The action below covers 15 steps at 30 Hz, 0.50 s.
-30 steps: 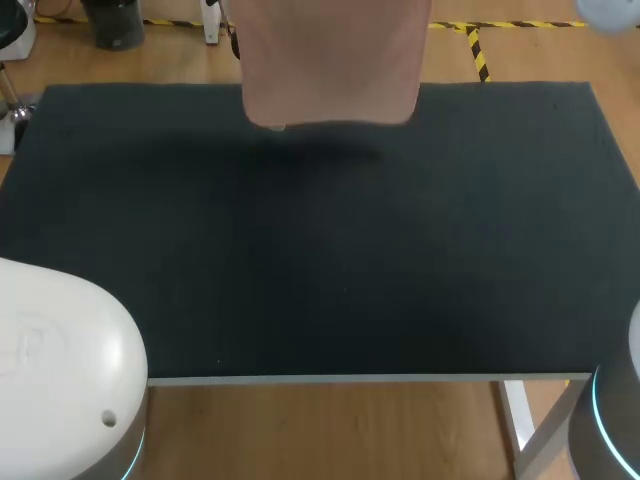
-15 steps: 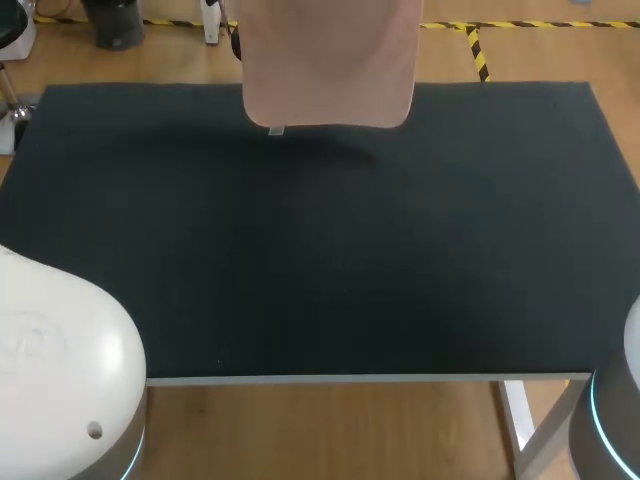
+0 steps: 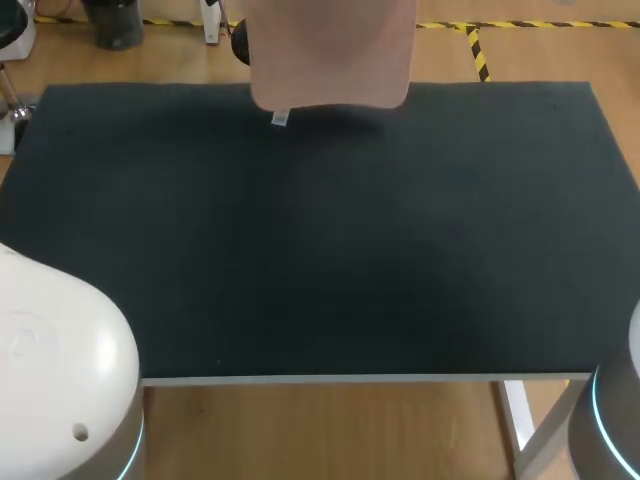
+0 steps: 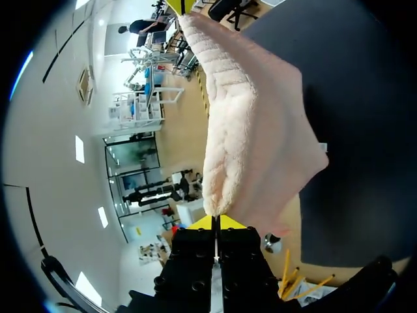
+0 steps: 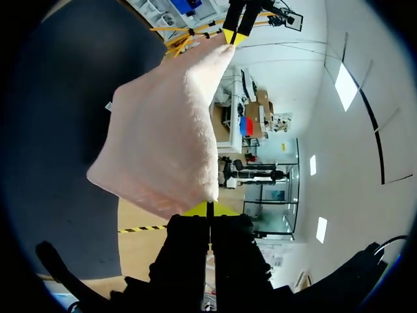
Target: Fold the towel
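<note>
head view: one towel [image 3: 330, 50] hangs above far edge of table [image 3: 320, 250]; hem higher than a second ago, towel already lifted, fold not begun.
left wrist view: left gripper [image 4: 215, 222] fingers pressed together, pinching towel corner.
right wrist view: right gripper [image 5: 208, 210] pinching other corner likewise.
count: two grippers, one towel.

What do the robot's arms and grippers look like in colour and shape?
The left arm has a rounded white shell with a small dark hole and a cyan ring below. The right arm shows grey with a cyan ring. The left gripper and right gripper are black and blocky with yellow pointed tips.
</note>
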### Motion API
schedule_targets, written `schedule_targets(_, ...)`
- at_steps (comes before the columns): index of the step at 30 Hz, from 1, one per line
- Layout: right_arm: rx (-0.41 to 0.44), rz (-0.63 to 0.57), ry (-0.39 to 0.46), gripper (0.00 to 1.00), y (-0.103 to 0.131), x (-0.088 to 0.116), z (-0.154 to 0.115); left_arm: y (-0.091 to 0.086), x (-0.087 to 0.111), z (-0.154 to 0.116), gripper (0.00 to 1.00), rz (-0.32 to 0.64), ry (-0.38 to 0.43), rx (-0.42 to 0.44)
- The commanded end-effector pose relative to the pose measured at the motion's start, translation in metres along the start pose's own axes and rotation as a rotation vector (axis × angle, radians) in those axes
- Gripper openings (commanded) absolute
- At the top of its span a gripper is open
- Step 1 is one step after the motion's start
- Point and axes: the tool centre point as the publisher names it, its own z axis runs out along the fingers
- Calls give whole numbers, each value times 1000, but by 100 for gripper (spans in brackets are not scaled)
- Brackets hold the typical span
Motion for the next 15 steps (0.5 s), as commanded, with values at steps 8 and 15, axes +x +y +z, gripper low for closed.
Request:
schedule_targets(8,-48,30,102,0,-4,85,-44,-30,106,-32,0,-55,85,99)
schedule_targets(15,-72,69,179,0,4,130,-66,-50,153,-65,0,-79,128,142)
